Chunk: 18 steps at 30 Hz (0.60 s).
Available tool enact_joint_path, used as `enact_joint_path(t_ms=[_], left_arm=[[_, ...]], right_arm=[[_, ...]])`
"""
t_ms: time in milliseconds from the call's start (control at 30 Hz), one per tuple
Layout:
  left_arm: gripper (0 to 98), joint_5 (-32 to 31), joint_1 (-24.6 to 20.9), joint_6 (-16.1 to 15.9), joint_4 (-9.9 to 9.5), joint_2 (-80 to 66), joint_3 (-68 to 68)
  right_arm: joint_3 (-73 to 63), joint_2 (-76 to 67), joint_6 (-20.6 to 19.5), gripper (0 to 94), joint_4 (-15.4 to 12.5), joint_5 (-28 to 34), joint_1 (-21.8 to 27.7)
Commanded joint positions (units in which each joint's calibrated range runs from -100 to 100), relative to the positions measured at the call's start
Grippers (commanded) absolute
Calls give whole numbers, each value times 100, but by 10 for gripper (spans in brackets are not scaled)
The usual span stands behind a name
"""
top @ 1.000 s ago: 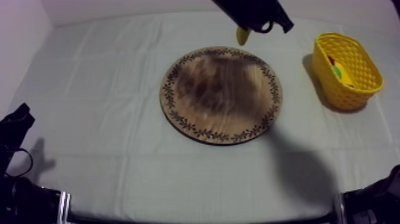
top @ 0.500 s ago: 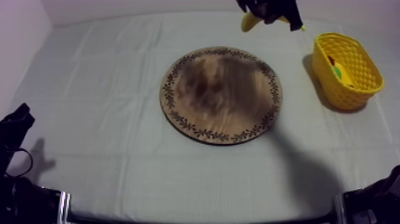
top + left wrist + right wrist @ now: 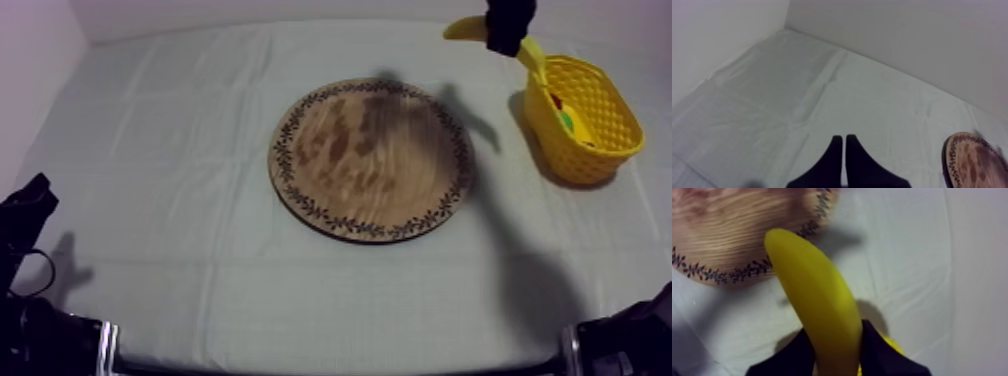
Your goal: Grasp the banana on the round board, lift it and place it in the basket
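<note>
At 1 o'clock from the board (image 3: 372, 158), up over the cloth (image 3: 180, 150): right gripper (image 3: 510, 28), closed round the banana (image 3: 462, 27) near its middle. Banana clear of the board, held in the air, crosswise under the gripper. One end out toward 9 o'clock of the gripper, the other toward 4 o'clock, reaching the basket (image 3: 590, 150) rim as seen from above. Not yet inside.

Basket at 3 o'clock from the board, well apart from it, upright on the cloth. Something red and something greenish-yellow within, kind not to be told.

From the right wrist: black fingers (image 3: 879, 355) pressed to both sides of the banana, its free end over the board's patterned rim.

Board flat on the cloth, mid-table.

At 8 o'clock from the board, low at the table's edge: left gripper (image 3: 30, 200), at rest, well apart from board and basket. From the left wrist: fingers together as a narrow wedge, closed on nothing, over cloth, with the board's rim beyond.
</note>
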Motion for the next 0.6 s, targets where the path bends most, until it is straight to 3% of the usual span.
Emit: enact_joint_path(t_ms=[0,567], left_arm=[[1,-1,1,0,-1,0,-1],[1,-1,1,1,-1,0,-1]], right_arm=[[-94,2,-191,178,-34,152,240],[-646,-16,-348,175,-163,623,1537]])
